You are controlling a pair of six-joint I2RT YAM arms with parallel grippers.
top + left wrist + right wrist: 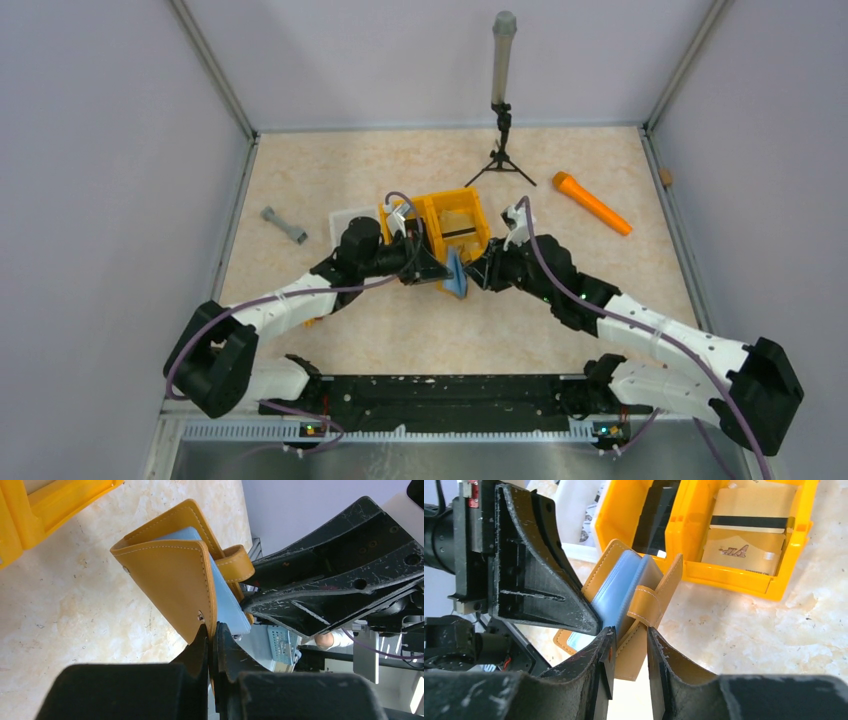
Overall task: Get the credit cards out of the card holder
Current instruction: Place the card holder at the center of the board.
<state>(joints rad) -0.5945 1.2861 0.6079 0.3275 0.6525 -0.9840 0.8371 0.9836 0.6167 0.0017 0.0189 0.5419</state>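
Note:
The tan card holder [170, 575] hangs open above the table between both grippers, its pale blue sleeves [226, 597] showing. In the top view it sits at the centre [457, 277]. My left gripper [212, 632] is shut on the edge of one cover. My right gripper [630, 642] has its fingers around the other cover and strap [644, 607], not yet closed on them. One credit card [749, 535] with a dark stripe lies in the right compartment of the orange bin [734, 577]. Any cards inside the sleeves are hidden.
The orange bin [478, 212] stands just behind the grippers, with a white tray [345, 218] to its left. A grey dumbbell-shaped piece [285, 225] lies at the left, an orange stick [592, 203] at the right, and a small tripod with an upright cylinder [502, 100] at the back.

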